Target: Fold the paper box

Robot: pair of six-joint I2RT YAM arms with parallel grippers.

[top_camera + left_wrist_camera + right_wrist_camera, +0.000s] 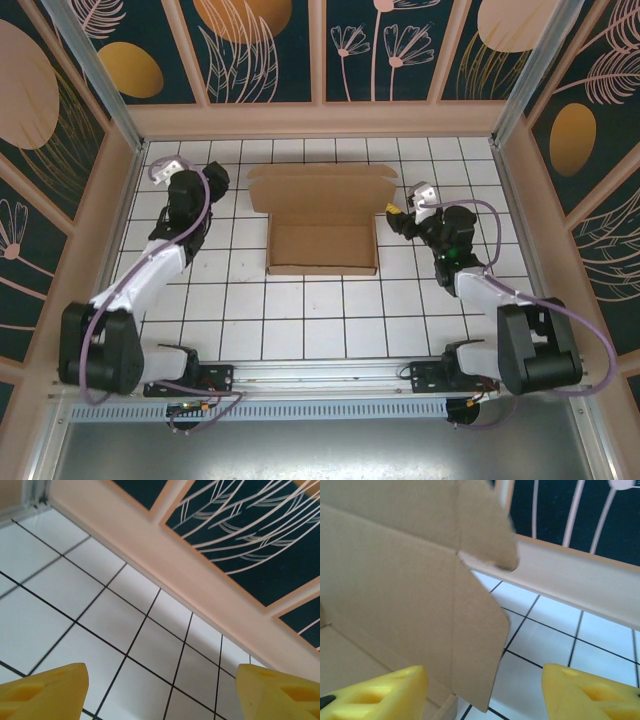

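Enclosure: dark wall panels (420,50) with pale leaf and flower drawings stand on three sides of a white-tiled worktop (320,315).
Paper box: brown paper box (322,225) lies at far centre, between the two arms; its shallow base is nearest and a wide panel spreads toward the far wall.
Cut off: right wrist view crops the paper box (395,580) at left and top; one rounded flap (487,535) is soft in focus.
Hard to read: fingertips of the left tool (165,170) are not distinct from above.
Left arm: left arm (150,265) reaches to the far-left tiles, well apart from the box, its camera angled toward the wall base.
Left tool: left tool (160,695) is released; yellow fingers (45,690) spread wide over bare tile.
Right arm: right arm (470,270) bends inward to the box's right end.
Right tool: right tool (393,211) is released just beside a side flap (475,650), whose edge stands between the parted fingers (590,692), gripped by neither.
Open room: bare tiles run along the near side and both ends of the box.
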